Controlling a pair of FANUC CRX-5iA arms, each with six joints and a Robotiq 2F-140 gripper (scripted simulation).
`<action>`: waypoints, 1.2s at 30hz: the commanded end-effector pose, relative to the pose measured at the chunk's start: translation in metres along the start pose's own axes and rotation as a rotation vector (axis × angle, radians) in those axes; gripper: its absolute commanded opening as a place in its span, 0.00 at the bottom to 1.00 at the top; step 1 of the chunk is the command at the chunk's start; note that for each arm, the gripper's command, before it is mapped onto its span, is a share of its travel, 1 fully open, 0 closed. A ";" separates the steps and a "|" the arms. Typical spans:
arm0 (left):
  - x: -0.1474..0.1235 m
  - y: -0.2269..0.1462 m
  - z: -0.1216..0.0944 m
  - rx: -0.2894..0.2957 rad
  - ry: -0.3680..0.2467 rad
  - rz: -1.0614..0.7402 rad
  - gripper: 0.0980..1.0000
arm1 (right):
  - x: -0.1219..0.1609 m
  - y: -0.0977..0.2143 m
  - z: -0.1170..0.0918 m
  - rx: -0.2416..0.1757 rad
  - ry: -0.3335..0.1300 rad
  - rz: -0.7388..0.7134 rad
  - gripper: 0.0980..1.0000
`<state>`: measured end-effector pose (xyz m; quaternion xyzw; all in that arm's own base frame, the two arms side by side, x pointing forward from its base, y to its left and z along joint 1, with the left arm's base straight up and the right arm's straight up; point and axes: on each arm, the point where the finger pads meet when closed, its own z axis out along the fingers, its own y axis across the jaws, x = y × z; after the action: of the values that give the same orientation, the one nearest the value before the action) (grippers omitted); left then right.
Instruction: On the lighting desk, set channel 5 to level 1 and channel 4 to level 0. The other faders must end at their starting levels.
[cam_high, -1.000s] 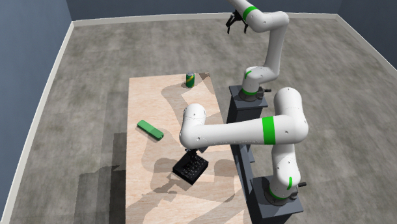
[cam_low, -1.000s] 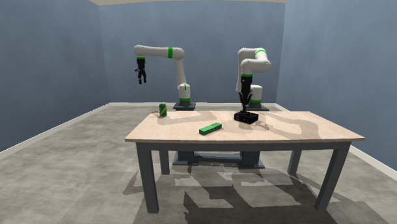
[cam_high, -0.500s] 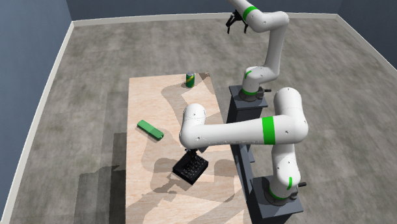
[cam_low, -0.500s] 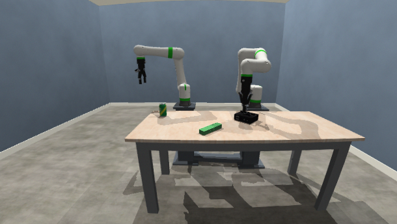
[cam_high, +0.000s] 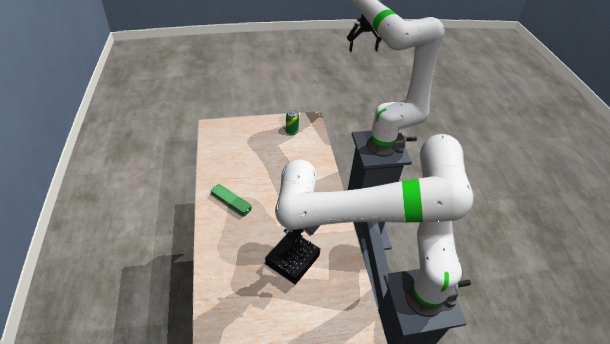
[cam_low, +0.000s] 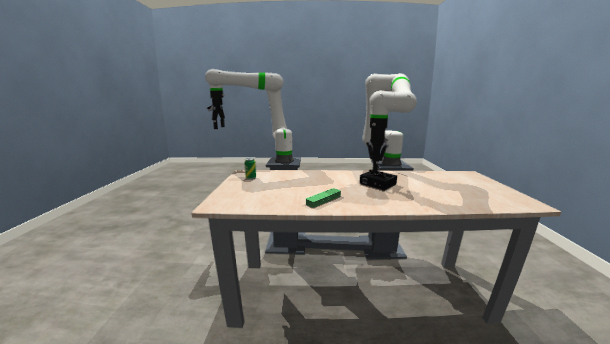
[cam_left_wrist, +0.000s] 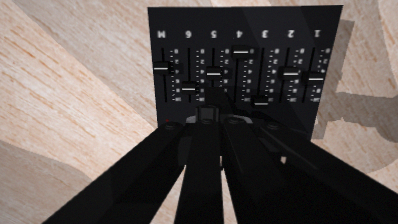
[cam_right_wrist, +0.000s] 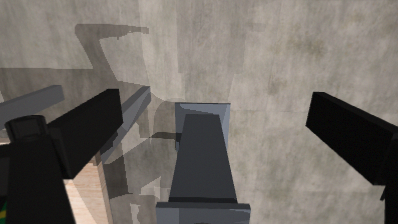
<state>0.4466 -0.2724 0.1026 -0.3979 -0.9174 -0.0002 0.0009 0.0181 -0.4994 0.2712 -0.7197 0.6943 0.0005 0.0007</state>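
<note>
Black and squat, the desk sits on our wooden table. Taking the top view as a clock face, from the desk we see the can at twelve o'clock and the green bar between ten and eleven. Our left gripper is closed on nothing, low over the desk; in its wrist view the tips are just towards six o'clock from the channel 5 knob, and we cannot tell whether they touch it. That knob stands a little past 4; the channel 4 knob is at 0. Our right gripper hangs wide open, well apart from the desk, towards one o'clock.
</note>
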 end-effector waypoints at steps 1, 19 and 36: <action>-0.001 0.000 0.001 0.000 -0.002 0.000 0.00 | 0.000 0.000 -0.001 0.000 0.002 0.000 1.00; -0.001 0.000 0.008 0.000 -0.002 0.000 0.00 | 0.000 0.000 -0.001 0.000 0.002 0.000 1.00; 0.000 0.000 0.008 0.000 -0.002 0.000 0.00 | 0.000 0.000 -0.001 0.000 0.002 0.000 1.00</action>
<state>0.4463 -0.2723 0.0938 -0.3979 -0.9174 -0.0002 0.0009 0.0181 -0.4994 0.2712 -0.7197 0.6943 0.0005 0.0007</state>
